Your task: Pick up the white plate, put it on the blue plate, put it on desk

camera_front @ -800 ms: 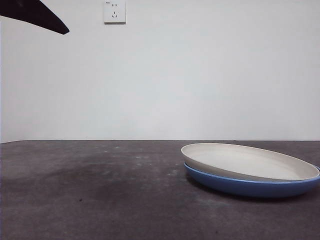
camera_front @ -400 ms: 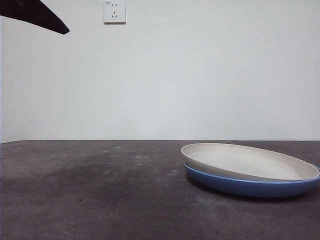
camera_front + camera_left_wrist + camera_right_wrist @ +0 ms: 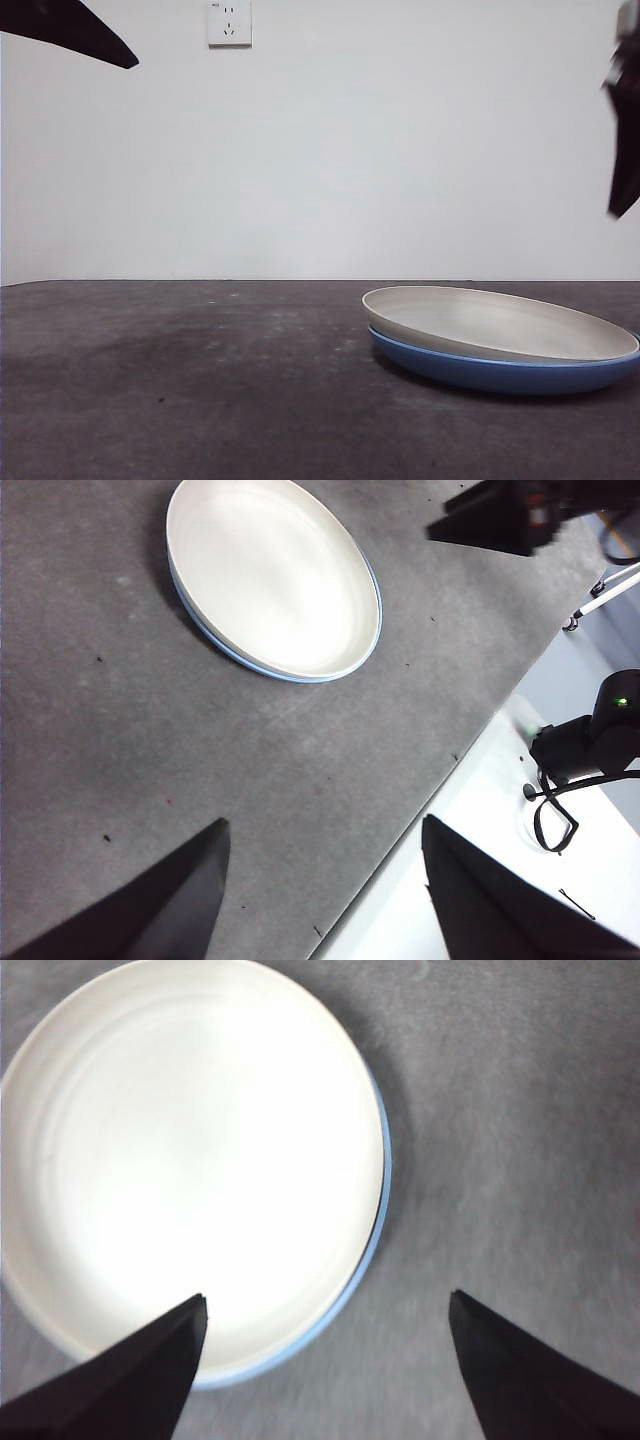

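The white plate (image 3: 497, 322) sits on top of the blue plate (image 3: 500, 368), a little tilted, so one blue edge peeks out under it. Both plates rest on the dark grey bench (image 3: 200, 380), toward its right side in the front view.

The right gripper (image 3: 325, 1310) hangs in the air above the plates. Its two jaws are spread wide apart and hold nothing. One jaw is over the white plate and the other is over the bare bench beside it. In the front view it shows as a dark shape at the top right edge.

The left gripper (image 3: 325, 835) is high up and well away from the plates. Its jaws are wide apart too, and empty.

A wall socket (image 3: 229, 22) is on the white wall behind.
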Available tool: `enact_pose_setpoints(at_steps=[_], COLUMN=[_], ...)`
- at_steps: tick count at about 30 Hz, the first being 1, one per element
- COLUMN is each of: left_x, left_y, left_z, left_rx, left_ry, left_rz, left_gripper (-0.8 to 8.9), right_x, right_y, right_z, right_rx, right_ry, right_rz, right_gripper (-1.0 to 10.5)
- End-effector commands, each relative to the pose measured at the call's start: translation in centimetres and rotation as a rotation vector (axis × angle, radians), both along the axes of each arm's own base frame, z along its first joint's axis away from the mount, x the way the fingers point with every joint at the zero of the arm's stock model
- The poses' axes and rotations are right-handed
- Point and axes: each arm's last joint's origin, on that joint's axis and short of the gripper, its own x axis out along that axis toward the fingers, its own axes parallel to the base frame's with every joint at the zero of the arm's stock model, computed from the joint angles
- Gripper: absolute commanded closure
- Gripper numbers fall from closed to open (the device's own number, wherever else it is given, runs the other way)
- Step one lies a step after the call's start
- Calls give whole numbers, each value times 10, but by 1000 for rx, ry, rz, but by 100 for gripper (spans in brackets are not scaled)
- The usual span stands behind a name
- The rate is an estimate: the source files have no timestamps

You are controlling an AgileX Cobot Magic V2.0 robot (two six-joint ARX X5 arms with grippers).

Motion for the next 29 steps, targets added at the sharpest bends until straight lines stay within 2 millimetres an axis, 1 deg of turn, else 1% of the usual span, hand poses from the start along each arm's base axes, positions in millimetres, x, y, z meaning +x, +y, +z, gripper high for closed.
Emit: enact_pose_setpoints(at_steps=[1, 7, 14, 18, 23, 29], left_x=[1, 1, 1, 1, 1, 1], left_y=[-2, -2, -2, -2, -2, -2], left_z=[2, 2, 2, 2, 2, 2], left_rx=[-6, -6, -6, -6, -6, -6], left_ry=[-23, -24, -23, -23, -23, -23], left_rz=[-18, -18, -18, -18, -18, -18], left_gripper=[502, 502, 502, 502, 502, 502], right_x=[16, 39, 57, 63, 66, 68], right_y=[1, 4, 6, 7, 7, 7], right_z=[-9, -33, -58, -69, -78, -80], right_rx=[12, 9, 23, 32, 29, 28], right_ry=[5, 53, 100, 124, 148, 151], right_rz=[-18, -21, -23, -17, -17, -18], right_gripper=[561, 562, 563, 654, 686, 840])
